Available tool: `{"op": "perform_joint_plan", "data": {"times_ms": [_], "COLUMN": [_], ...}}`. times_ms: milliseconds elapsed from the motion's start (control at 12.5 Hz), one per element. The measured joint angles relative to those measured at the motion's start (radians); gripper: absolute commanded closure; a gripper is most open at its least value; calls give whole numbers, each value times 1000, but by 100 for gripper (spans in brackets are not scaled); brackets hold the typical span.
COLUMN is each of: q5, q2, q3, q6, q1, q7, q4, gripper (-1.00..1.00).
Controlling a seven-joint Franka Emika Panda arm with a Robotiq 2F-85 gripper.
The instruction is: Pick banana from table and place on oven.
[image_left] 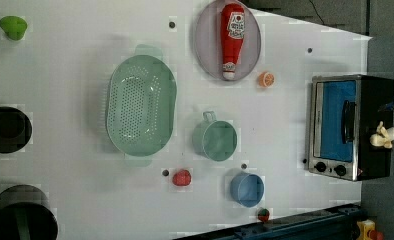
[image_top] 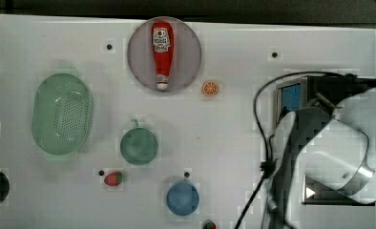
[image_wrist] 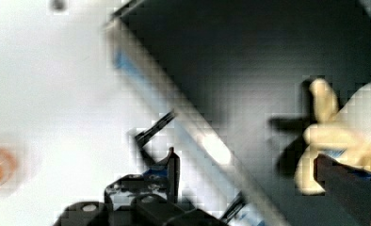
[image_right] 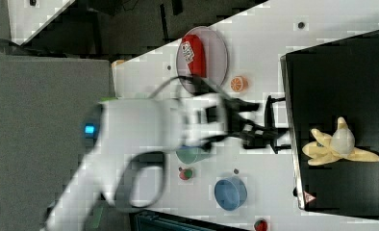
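Banana lies on the oven top just beyond our pincer, whose jaws stand wide and empty; we judge it light, stiff plastic, best gripped across its body, not the thin flaps.

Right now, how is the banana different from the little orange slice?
The banana lies on top of the black oven, while the orange slice lies on the white table. The banana is pale cream-yellow; the orange slice is bright orange. The banana has splayed peel flaps like a flower; the orange slice is a flat round disc. The banana looks bigger. Both are toy fruit.
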Motion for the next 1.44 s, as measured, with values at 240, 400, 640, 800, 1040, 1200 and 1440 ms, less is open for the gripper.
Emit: {"op": "perform_joint_plan", "data": {"times_ms": [240,400,640,800,1040,1200,1440], "q5": [-6,1,10,13,13,51,27], "q2": [-137,-224,-331,-411,-471,-477,-519], "q3": [130,236,358,412,436,419,387], "q6": [-181,-262,-302,-291,-300,-333,-351], "q1": [48,64,90,102,126,130,109], "q7": [188,381,643,749,802,802,799], "q4": [13,22,37,0,-45,-73,-163], "gripper": [-100,-100,-100,-100,-100,-100,-100]}}
